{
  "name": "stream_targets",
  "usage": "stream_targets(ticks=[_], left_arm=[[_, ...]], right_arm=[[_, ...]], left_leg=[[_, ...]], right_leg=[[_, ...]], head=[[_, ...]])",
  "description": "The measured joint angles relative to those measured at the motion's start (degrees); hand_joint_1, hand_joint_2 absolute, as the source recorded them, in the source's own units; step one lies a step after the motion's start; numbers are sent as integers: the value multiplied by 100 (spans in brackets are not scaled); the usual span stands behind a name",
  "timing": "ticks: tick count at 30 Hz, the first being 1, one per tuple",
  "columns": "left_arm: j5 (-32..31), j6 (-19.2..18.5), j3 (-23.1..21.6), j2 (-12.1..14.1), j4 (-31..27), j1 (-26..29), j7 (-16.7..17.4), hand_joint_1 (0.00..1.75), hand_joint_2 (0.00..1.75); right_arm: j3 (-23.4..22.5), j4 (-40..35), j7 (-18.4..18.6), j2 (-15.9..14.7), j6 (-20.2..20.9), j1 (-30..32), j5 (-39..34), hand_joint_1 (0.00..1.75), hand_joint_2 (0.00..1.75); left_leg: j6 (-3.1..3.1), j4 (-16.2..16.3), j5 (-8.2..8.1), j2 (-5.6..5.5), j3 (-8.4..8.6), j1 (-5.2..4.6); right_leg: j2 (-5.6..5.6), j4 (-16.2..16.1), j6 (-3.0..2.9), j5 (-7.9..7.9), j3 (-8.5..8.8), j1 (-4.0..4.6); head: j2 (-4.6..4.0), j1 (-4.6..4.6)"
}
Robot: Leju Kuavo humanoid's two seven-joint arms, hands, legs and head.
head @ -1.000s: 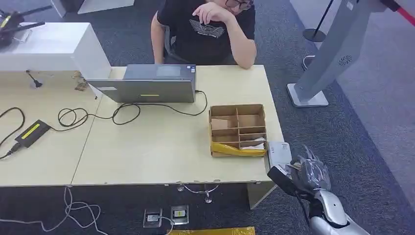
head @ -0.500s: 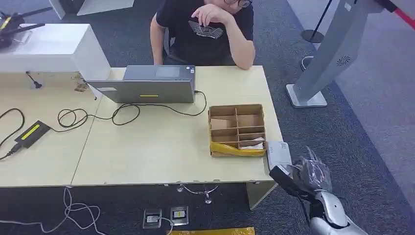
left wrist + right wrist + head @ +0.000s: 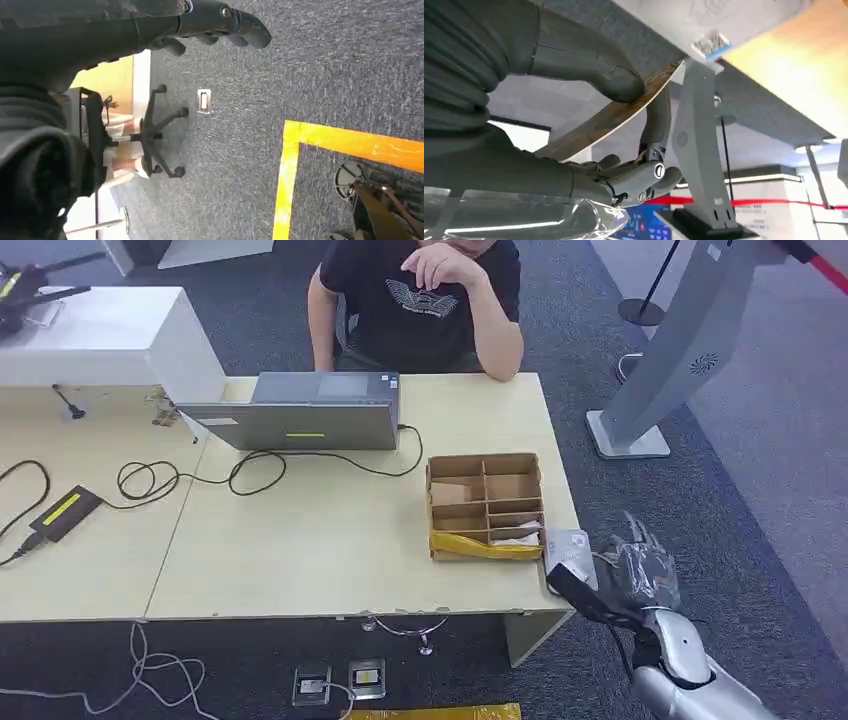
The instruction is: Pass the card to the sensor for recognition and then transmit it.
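At the table's front right corner lies the sensor, a small white and grey box. My right hand, partly wrapped in clear plastic, hovers just off that corner and pinches a thin dark card whose tip is beside the sensor's right edge. In the right wrist view the brown card sits between the thumb and a finger, its end close under the sensor. My left hand hangs over the carpet with open, extended fingers, holding nothing.
A divided cardboard box stands beside the sensor. A laptop with cables, a black adapter and a white box lie farther left. A person sits behind the table. A grey kiosk stand rises to the right.
My right hand has drifted slightly right and up with the card, and the card's tip is now beside the sensor's right edge. The person shifted a little.
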Motion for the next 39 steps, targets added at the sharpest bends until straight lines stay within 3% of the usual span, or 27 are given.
stream_targets(ticks=[7,18,22,30,39], left_arm=[[-153,-166,-144,20,0,-1,7,0,0],[6,-162,-262,31,0,-1,7,0,0],[24,-225,-271,37,0,-5,-9,0,0],[-50,-417,-389,72,0,-19,-107,0,0],[-76,-522,-527,101,0,-32,-208,0,0]], right_arm=[[-221,-493,-17,-90,52,-214,403,175,175],[-549,-823,-343,-7,315,-612,676,175,175],[-549,-829,-564,94,584,-790,904,175,175],[-470,-1030,-758,638,1198,-1281,1480,175,175],[-210,-960,-976,1283,1130,-1410,1601,175,175]], left_leg=[[0,0,0,1,-6,0],[0,0,0,-3,-10,0],[0,0,0,-2,-16,0],[1,0,3,-3,-18,4],[1,0,3,-9,-24,6]], right_leg=[[1,0,0,0,-6,0],[-2,2,0,0,-7,0],[0,4,0,0,-12,0],[-1,7,-1,0,-14,4],[-10,6,-4,-2,-19,5]], head=[[2,-2],[0,-2],[0,-2],[0,-2],[0,-2]])
